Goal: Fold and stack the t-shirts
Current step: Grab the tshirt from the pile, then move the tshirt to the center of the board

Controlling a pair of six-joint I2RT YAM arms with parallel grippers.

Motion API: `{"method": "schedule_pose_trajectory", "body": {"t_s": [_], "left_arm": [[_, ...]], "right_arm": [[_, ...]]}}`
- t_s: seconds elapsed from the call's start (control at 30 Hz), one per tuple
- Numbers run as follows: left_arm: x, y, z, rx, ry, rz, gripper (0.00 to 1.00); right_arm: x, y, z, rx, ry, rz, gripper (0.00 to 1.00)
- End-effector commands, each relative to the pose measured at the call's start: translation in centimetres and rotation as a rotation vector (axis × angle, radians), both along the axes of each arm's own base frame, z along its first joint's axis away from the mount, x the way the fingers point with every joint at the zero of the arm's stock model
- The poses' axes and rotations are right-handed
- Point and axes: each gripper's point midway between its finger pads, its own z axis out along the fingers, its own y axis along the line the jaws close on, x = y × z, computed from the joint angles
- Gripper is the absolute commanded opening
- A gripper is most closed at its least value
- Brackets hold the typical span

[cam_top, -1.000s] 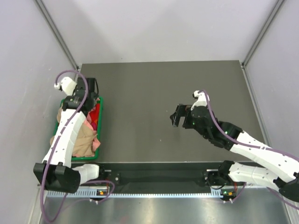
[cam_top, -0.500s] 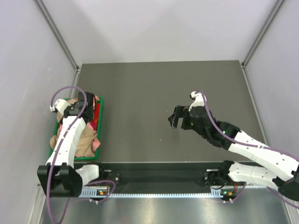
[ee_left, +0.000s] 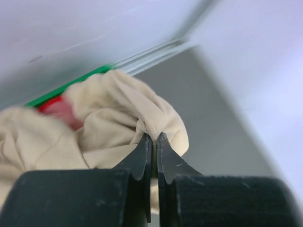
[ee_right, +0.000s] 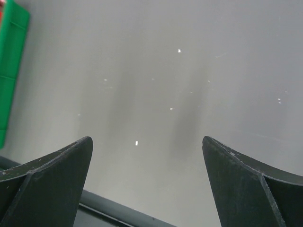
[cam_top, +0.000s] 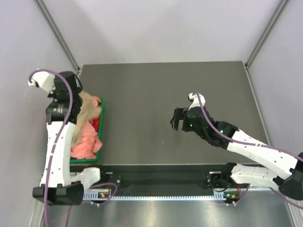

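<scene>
We note one build on both: left arm [cam_top: 54,151] and right arm [cam_top: 258,149] are white rounded shells joined by black joint housings. Left cable [cam_top: 45,71], purple, springs in a loop from the white end cap; right cable [cam_top: 211,119], also purple, lies along the black wrist. Left gripper [ee_left: 152,137]: matte black fingers, tapering to thin tips. Right gripper [ee_right: 147,141]: broad black wedge fingers, lightly scuffed edges.

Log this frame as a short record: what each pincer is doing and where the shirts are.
left pincer: shut on a fold of the tan t-shirt, over the far end of the green bin
right pincer: open, holds nothing, over the table
pink t-shirts: bunched in the bin
folded shirts on table: none visible
</scene>
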Motion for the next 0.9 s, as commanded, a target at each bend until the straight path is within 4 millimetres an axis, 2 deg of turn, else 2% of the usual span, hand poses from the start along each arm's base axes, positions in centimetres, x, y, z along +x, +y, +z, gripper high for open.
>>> {"method": "schedule_pose_trajectory", "body": {"t_s": [0.0, 0.03, 0.1, 0.13, 0.2, 0.23, 0.3, 0.37, 0.4, 0.47, 0.5, 0.53, 0.6, 0.63, 0.67, 0.7, 0.73, 0.77, 0.8, 0.83, 0.87], "left_arm": [[3.8, -3.6, 12.7, 0.074, -0.435, -0.29, 0.0], [4.4, -6.1, 15.3, 0.054, -0.515, -0.428, 0.0], [6.0, -8.9, 18.8, 0.028, -0.633, -0.577, 0.0], [5.7, -10.0, 21.5, 0.021, -0.702, -0.637, 0.0], [6.5, -13.6, 23.0, -0.06, -0.756, -0.818, 0.0], [6.1, -14.9, 25.1, -0.063, -0.829, -0.892, 0.0], [5.7, -18.9, 25.6, -0.163, -0.867, -1.081, 0.0], [5.5, -21.5, 25.8, -0.192, -0.899, -1.192, 0.0], [5.2, -24.3, 24.9, -0.203, -0.874, -1.277, 0.0], [5.5, -27.2, 21.8, -0.193, -0.799, -1.352, 0.0], [4.7, -29.5, 20.3, -0.222, -0.761, -1.428, 0.0], [5.1, -30.9, 16.2, -0.274, -0.671, -1.467, 0.0], [4.3, -32.9, 11.5, -0.393, -0.556, -1.528, 0.0], [4.4, -33.5, 5.8, -0.474, -0.427, -1.518, 0.0], [3.9, -34.0, 3.0, -0.522, -0.358, -1.519, 0.0], [3.1, -34.2, 0.3, -0.554, -0.289, -1.516, 0.0], [2.2, -33.9, -4.8, -0.593, -0.166, -1.474, 0.0], [1.7, -33.4, -7.3, -0.583, -0.098, -1.45, 0.13], [0.5, -32.6, -9.8, -0.584, -0.004, -1.411, 0.2], [0.2, -31.0, -12.9, -0.55, 0.084, -1.319, 0.28], [-0.4, -30.0, -13.7, -0.493, 0.117, -1.306, 0.37]], "right_arm": [[1.1, 0.0, 2.1, -0.007, -0.044, -0.034, 1.0], [1.2, 0.1, 2.2, -0.008, -0.041, -0.039, 1.0], [1.3, 0.3, 2.2, -0.013, -0.03, -0.041, 1.0], [1.4, 0.4, 2.3, -0.012, -0.028, -0.042, 1.0], [1.5, 0.6, 2.6, -0.011, -0.022, -0.044, 1.0], [1.5, 0.6, 2.7, -0.011, -0.021, -0.046, 1.0], [1.7, 0.5, 2.9, -0.011, -0.024, -0.057, 1.0], [1.7, 0.2, 3.1, -0.009, -0.026, -0.07, 1.0], [1.8, 0.0, 3.2, -0.003, -0.028, -0.083, 1.0], [1.9, -0.7, 3.5, -0.002, -0.037, -0.115, 1.0], [2.0, -1.0, 3.5, 0.002, -0.034, -0.138, 1.0], [2.2, -1.6, 3.3, -0.003, -0.033, -0.159, 1.0], [2.1, -2.9, 2.9, -0.013, -0.023, -0.207, 1.0], [2.1, -3.3, 2.5, -0.018, -0.015, -0.219, 1.0], [2.1, -4.2, 2.3, -0.019, -0.003, -0.236, 1.0], [1.9, -4.6, 1.4, -0.028, 0.015, -0.239, 1.0], [2.0, -5.2, 1.0, -0.026, 0.024, -0.249, 1.0], [1.7, -5.5, 0.1, -0.024, 0.038, -0.24, 1.0], [1.6, -5.8, -0.3, -0.019, 0.045, -0.243, 1.0], [2.0, -6.2, -0.4, -0.005, 0.04, -0.256, 1.0], [1.7, -6.2, -1.3, -0.006, 0.054, -0.224, 1.0]]}}
